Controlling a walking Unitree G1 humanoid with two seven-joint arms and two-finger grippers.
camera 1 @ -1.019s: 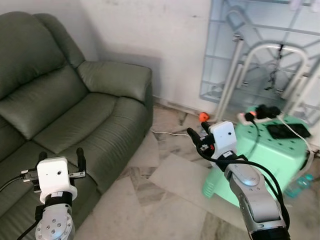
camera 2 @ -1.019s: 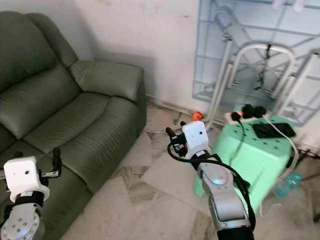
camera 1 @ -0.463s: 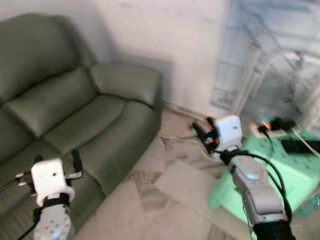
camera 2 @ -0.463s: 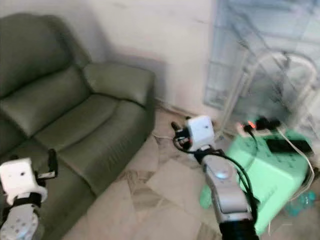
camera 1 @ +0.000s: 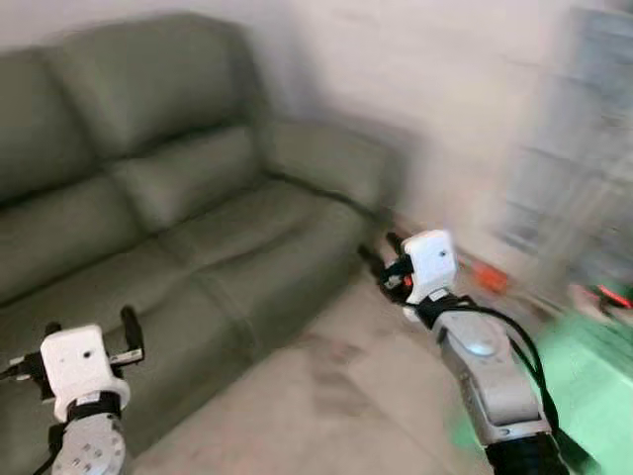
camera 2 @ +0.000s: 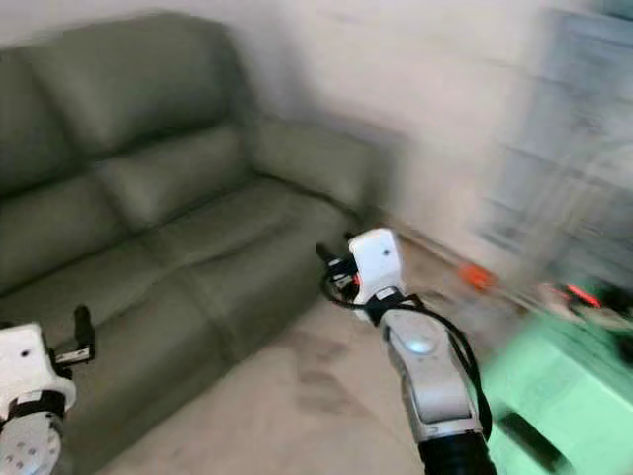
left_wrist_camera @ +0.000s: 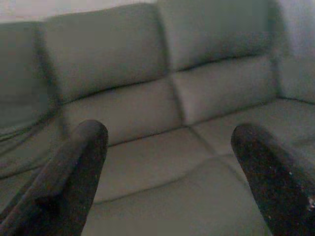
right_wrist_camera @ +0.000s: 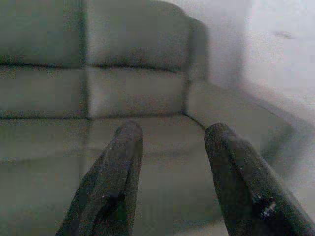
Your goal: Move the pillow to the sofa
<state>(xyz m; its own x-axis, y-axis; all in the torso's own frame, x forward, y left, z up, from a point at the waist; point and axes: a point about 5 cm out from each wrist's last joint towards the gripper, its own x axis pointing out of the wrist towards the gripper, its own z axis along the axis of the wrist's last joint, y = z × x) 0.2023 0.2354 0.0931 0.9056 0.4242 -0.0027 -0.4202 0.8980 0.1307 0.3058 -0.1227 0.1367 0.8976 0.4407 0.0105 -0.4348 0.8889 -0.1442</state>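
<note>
Both arms raised, fingers (left_wrist_camera: 74, 182) apart.

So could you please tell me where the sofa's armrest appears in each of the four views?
Left eye view: armrest, upper middle, beyond the right gripper.
Right eye view: upper middle.
Left wrist view: right edge, blurred.
Right wrist view: right of middle.
Shared landmark: the sofa back cushions.

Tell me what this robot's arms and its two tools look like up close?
Each arm is a silver, rounded shell with black cables looping along it. The right tool and the left tool each have a white boxy block with a small dark camera lens, and two long black fingers with rounded tips. Red shows by the right one's white block.
</note>
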